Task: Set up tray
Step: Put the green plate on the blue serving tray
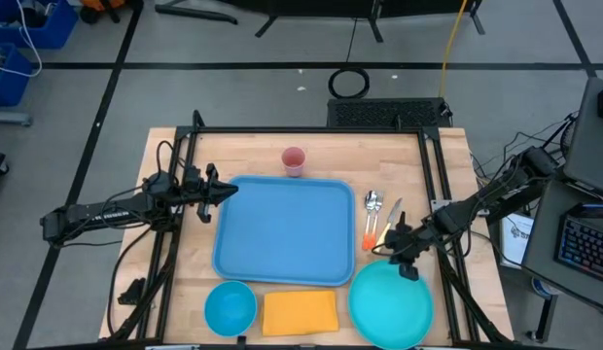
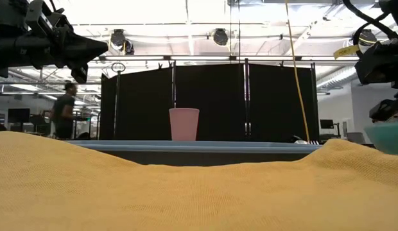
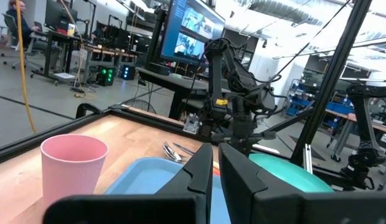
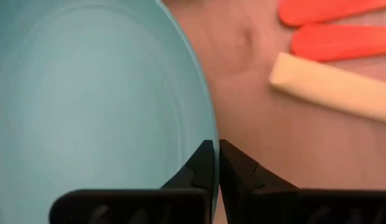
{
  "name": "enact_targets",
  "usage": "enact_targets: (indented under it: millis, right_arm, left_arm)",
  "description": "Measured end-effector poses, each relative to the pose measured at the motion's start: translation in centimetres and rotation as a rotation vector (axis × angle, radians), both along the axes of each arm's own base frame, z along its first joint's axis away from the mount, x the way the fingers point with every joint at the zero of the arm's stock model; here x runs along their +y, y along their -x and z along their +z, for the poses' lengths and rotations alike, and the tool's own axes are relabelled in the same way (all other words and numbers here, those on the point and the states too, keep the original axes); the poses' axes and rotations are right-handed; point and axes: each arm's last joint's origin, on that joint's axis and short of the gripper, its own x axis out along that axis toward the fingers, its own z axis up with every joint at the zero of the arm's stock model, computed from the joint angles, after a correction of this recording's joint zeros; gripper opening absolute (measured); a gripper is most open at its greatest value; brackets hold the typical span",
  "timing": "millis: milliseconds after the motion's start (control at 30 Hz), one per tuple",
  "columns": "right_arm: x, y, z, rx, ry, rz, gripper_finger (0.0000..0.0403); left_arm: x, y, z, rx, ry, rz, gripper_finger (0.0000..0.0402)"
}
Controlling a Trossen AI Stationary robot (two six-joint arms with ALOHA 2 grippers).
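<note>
Two grippers are in play, and only the right gripper (image 4: 211, 163) is at work: it sits low over the far rim of the plate (image 4: 93, 93), fingers pressed together right at that rim. Whether the thin edge is pinched between them cannot be told from the wrist view, where the tips look fully closed. The tray (image 1: 282, 233) lies to this gripper's left, just beside the plate, with the cutlery (image 1: 377, 219) between the gripper and the tray's right edge. The tray's long axis runs across the table, from one arm toward the other, and its floor is bare. The left gripper (image 1: 227, 190) hovers at the tray's far left corner, fingers together and holding nothing, with the cup (image 1: 293, 160) just beyond it. For the plate, the right arm is plainly the nearer one; the likely move is a short carry leftward over the tray's rim, provided the rim is truly gripped. The bowl (image 1: 230, 306) and napkin (image 1: 300, 313) wait below the tray's near edge.
</note>
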Motion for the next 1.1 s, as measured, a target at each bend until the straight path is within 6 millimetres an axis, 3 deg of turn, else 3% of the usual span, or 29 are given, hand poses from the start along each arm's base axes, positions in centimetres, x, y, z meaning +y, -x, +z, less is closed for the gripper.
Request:
enact_targets:
  millis: [800,1100]
  right_arm:
    - [-0.4,-2.2,1.5,-0.241,-0.062,-0.055,0.0001]
    - [-1.4,-4.0,3.9,-0.389,0.023,-0.073,0.0]
  left_arm:
    - [0.0,0.0,0.0,0.0,0.002,0.0,0.0031]
    - [0.0,0.0,0.0,0.0,0.001,-0.001,0.0031]
